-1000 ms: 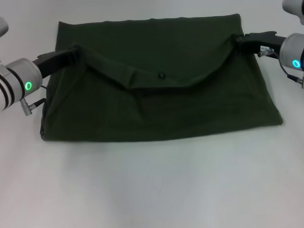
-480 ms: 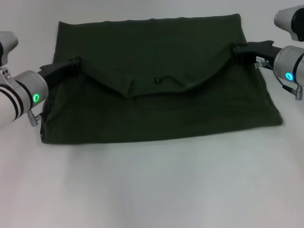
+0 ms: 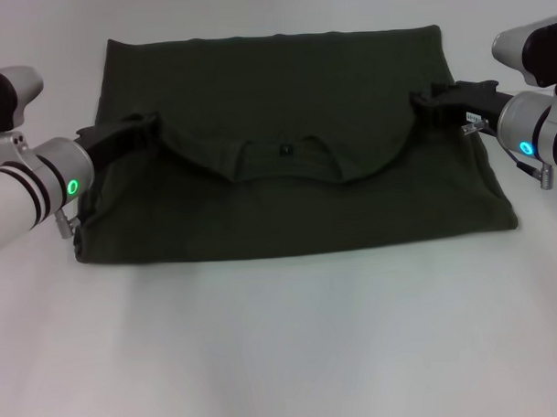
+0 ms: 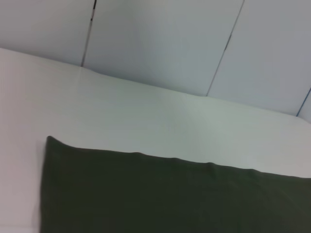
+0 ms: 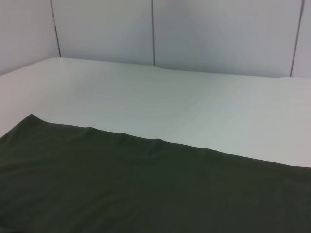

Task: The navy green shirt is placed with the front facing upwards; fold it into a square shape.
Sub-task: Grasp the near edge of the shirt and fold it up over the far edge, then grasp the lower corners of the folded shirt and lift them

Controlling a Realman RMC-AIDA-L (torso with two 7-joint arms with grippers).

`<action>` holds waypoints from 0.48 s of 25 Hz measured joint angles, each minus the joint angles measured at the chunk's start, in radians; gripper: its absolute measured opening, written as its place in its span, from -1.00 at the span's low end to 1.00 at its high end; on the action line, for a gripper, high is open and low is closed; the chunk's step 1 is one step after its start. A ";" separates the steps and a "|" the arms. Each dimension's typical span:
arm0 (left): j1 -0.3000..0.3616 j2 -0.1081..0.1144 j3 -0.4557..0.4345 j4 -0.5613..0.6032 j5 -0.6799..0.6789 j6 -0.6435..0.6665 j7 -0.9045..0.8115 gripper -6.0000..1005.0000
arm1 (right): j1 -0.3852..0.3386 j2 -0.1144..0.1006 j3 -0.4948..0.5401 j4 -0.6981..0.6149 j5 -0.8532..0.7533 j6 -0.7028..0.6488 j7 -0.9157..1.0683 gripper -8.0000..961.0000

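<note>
The navy green shirt [image 3: 288, 217] lies on the white table as a wide dark green rectangle, plain side up, with no lettering showing. My left gripper [image 3: 145, 122] is starting to open on an upper layer of cloth at the shirt's left side. My right gripper [image 3: 423, 101] is shut on the same layer at the right side. The held edge sags in a curve between them, with a small dark spot [image 3: 284, 151] at its middle. Both wrist views show only flat green cloth, the shirt [image 4: 160, 194] [image 5: 146, 184], and the table beyond it.
The white table [image 3: 283, 346] stretches wide in front of the shirt and along both sides. Grey wall panels [image 5: 155, 29] stand behind the table's far edge.
Both grippers have moved down and slightly inward, carrying the held layer with them. The sagging edge now lies lower over the shirt.
</note>
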 joint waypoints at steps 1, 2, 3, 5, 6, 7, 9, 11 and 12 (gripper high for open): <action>0.002 0.000 -0.001 0.000 -0.001 -0.004 -0.001 -0.68 | 0.000 0.000 0.000 -0.001 0.000 -0.002 -0.001 -0.54; 0.005 0.000 -0.003 0.002 -0.003 -0.008 -0.002 -0.61 | 0.000 0.000 0.000 -0.003 0.001 -0.003 -0.002 -0.53; 0.007 0.000 -0.006 0.005 -0.010 -0.008 -0.003 -0.54 | 0.000 0.000 0.000 -0.006 0.002 -0.004 -0.002 -0.53; 0.022 -0.001 -0.011 0.015 -0.045 0.000 -0.004 -0.41 | 0.000 0.000 0.000 -0.010 0.007 -0.005 -0.001 -0.44; 0.033 0.000 -0.010 0.024 -0.068 0.021 -0.005 -0.34 | 0.000 0.000 0.000 -0.012 0.008 -0.007 0.000 -0.36; 0.043 0.000 -0.010 0.031 -0.087 0.042 -0.006 -0.18 | 0.000 -0.001 0.000 -0.014 0.009 -0.012 0.004 -0.27; 0.070 0.000 -0.005 0.058 -0.117 0.113 -0.016 0.14 | -0.004 -0.004 0.000 -0.019 0.009 -0.028 0.014 -0.11; 0.094 0.000 0.005 0.089 -0.127 0.183 -0.040 0.30 | -0.016 -0.011 0.000 -0.028 0.009 -0.069 0.036 0.10; 0.109 0.000 0.017 0.107 -0.128 0.218 -0.061 0.38 | -0.027 -0.014 -0.001 -0.039 0.009 -0.103 0.057 0.21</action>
